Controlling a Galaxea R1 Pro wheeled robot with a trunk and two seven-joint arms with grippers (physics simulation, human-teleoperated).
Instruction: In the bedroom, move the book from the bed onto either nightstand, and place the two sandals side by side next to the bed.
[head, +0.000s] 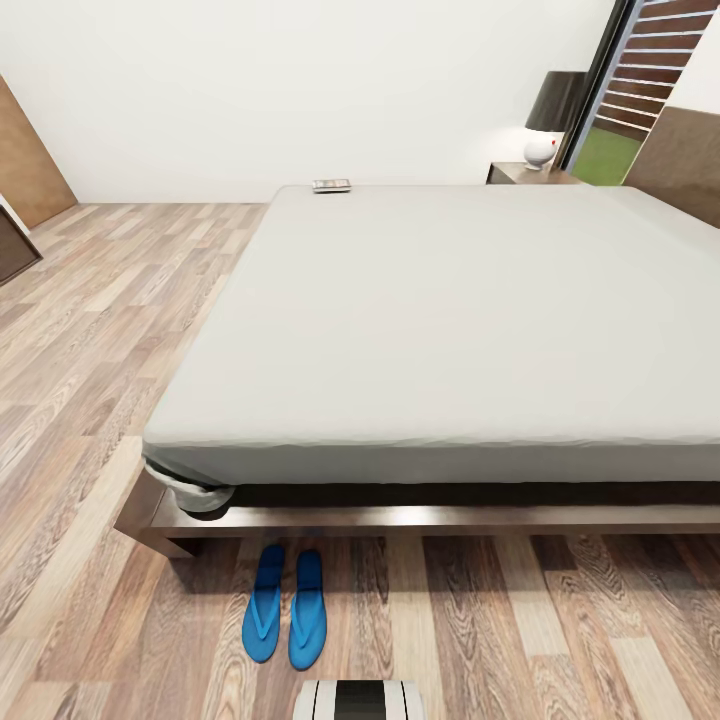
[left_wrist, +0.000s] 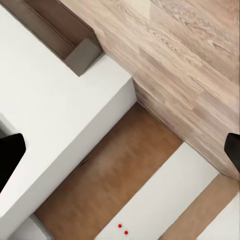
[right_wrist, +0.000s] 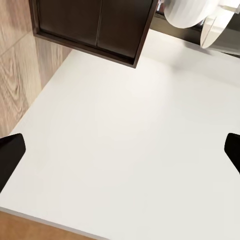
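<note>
On the plank floor (head: 90, 330) at the left, nothing of the task lies; the first task things come just below the bed's near left corner. There the two sandals (head: 285, 606) lie side by side, touching or nearly so, long axes running toward the bed (head: 450, 310), heels just short of its dark frame. That part of the task looks done already.

The book (head: 331, 185) rests flat at the far left corner of the mattress, long side along the far edge. It is well apart from the robot, across the whole mattress. Further right, beyond the bed, a nightstand (head: 520, 173) carries a lamp with a dark shade and white base (head: 541, 148).

The coming move turns on this: the book lies ahead and slightly left, so the left arm looks nearer, though the base likely must travel around the bed first.

Both wrist views show dark fingertips at opposite edges: the left gripper (left_wrist: 120, 152) spread wide and empty, the right gripper (right_wrist: 120, 152) likewise. Neither arm reaches toward anything, so both seem tucked for travel.
</note>
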